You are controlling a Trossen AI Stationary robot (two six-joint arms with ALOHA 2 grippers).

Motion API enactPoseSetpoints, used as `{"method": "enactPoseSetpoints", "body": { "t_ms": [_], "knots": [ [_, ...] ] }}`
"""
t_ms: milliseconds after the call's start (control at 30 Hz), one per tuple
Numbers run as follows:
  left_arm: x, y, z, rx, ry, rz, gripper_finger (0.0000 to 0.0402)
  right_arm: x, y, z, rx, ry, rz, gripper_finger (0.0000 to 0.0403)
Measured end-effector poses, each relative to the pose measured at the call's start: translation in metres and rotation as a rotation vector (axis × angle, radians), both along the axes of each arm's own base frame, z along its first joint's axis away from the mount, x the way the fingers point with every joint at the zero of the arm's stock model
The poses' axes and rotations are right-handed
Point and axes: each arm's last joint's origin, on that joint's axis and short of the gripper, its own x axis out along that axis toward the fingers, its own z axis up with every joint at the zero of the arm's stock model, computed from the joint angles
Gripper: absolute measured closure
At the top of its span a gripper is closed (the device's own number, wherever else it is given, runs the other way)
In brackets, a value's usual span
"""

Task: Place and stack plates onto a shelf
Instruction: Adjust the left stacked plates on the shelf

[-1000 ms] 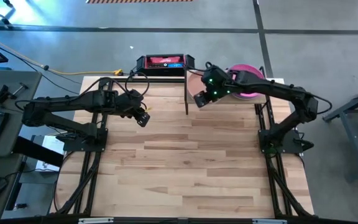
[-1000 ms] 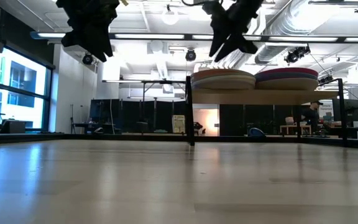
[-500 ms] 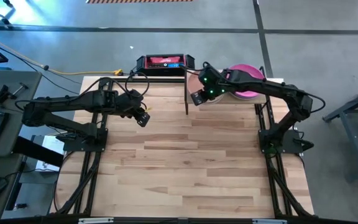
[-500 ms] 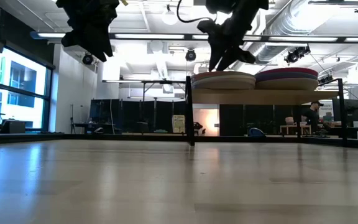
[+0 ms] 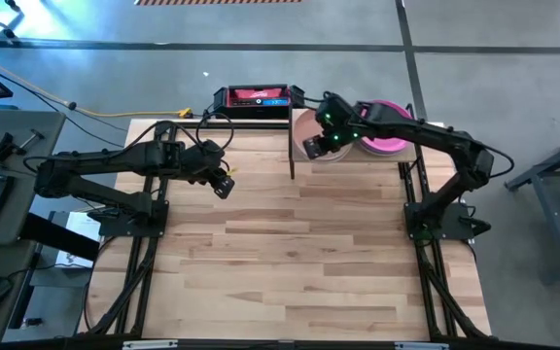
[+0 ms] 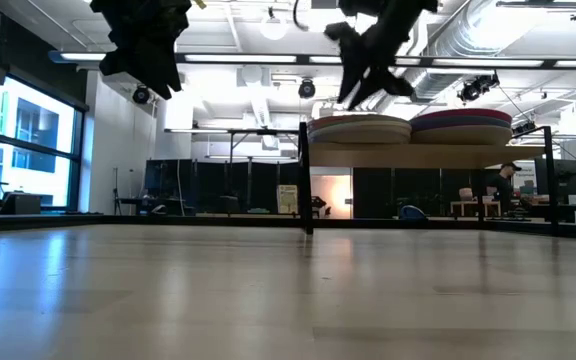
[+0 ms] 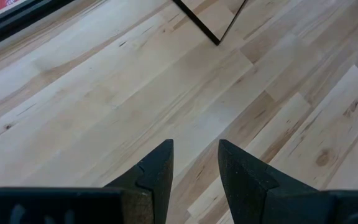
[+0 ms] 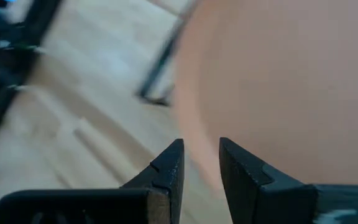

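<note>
Since a second ago the right gripper (image 5: 311,148) has shifted a little toward the far edge of the light-wood tabletop (image 5: 290,262) and now hangs above the near left part of the peach round matte plate (image 5: 304,124), while the left gripper (image 5: 224,185) stays where it was over the far left part of the tabletop. In the right wrist view the right arm's two dark fingers (image 8: 169,168) stand a narrow gap apart with nothing between them, the peach plate filling the blurred space beyond. In the left wrist view the left arm's fingers (image 7: 159,171) are parted, empty, over bare wood.

Much of the plates is covered: from above, the right arm crosses both stacks, so only a slice of the peach plate and of the pink round plate (image 5: 389,144) shows. In the low view the two stacks (image 6: 360,128) and (image 6: 463,126) sit side by side on the rectangular light-wood shelf with thin black metal frame (image 6: 418,156), at the tabletop's far right edge; the colours of the lower plates are hard to tell apart there.

A black and red box (image 5: 257,97) sits just beyond the far edge. Behind the table lies a large room with bright windows, ceiling ducts, and a person (image 6: 508,185) standing far off at right.
</note>
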Motion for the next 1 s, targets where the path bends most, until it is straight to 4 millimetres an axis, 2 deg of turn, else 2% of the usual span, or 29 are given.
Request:
{"method": "enactPoseSetpoints", "body": {
  "t_ms": [200,367,500,700,1000],
  "knots": [
    [0.000,0.000,0.000,0.000,0.000,0.000,0.0286,0.006,0.025,0.026,-0.015,-0.069,0.081,0.0322],
    [0.000,0.000,0.000,0.000,0.000,0.000,0.0286,0.010,0.051,0.025,0.027,-0.031,0.170,0.0322],
    [0.000,0.000,0.000,0.000,0.000,0.000,0.0286,0.007,0.064,0.020,0.029,0.054,0.165,0.0322],
    [0.000,0.000,0.000,0.000,0.000,0.000,0.0286,0.003,0.065,0.012,0.001,0.168,0.131,0.0322],
    [0.000,0.000,0.000,0.000,0.000,-0.001,0.0286,0.013,0.052,-0.007,-0.008,0.254,0.097,0.0322]
  ]
}}
